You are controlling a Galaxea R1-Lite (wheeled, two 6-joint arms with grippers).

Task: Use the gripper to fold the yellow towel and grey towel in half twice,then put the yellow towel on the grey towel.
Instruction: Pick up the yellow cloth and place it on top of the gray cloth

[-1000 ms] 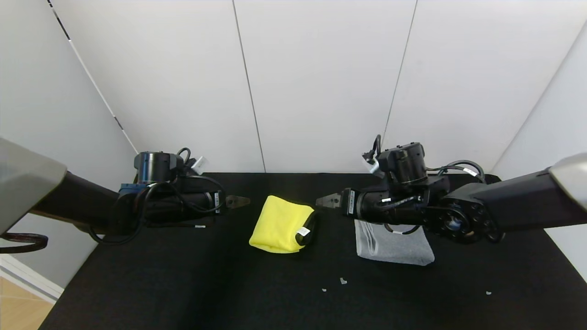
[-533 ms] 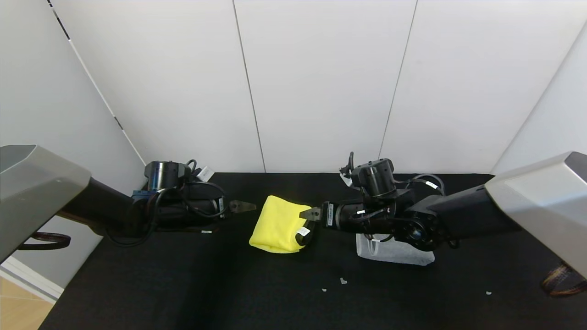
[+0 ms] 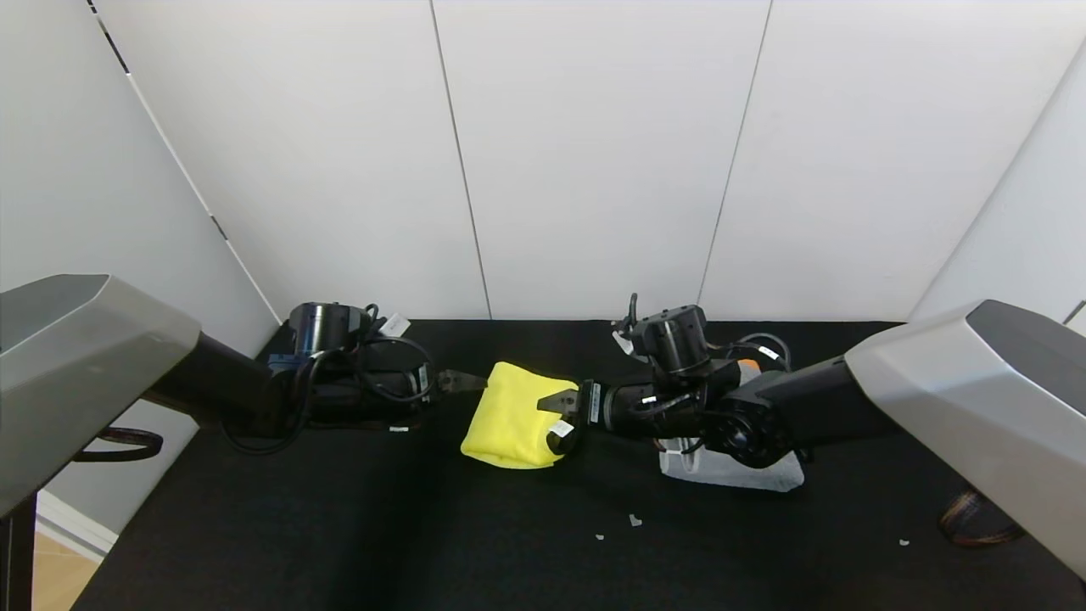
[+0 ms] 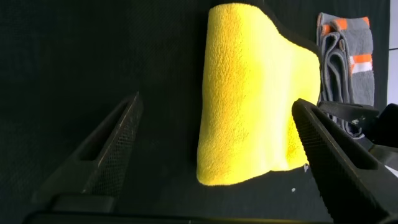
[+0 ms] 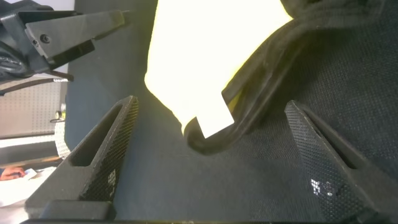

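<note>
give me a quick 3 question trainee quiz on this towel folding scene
1. True or false: the yellow towel already lies on the grey towel.
2. Which end effector is at the yellow towel's tag side? A) left end effector B) right end effector C) neither
3. Fill in: both end effectors are ____ (open or shut).

Key:
1. False. The two folded towels lie apart on the black table, the grey one partly under the right arm.
2. B. The right one reaches the edge with the white tag; the left one sits at the opposite edge.
3. Open, with nothing gripped.
</note>
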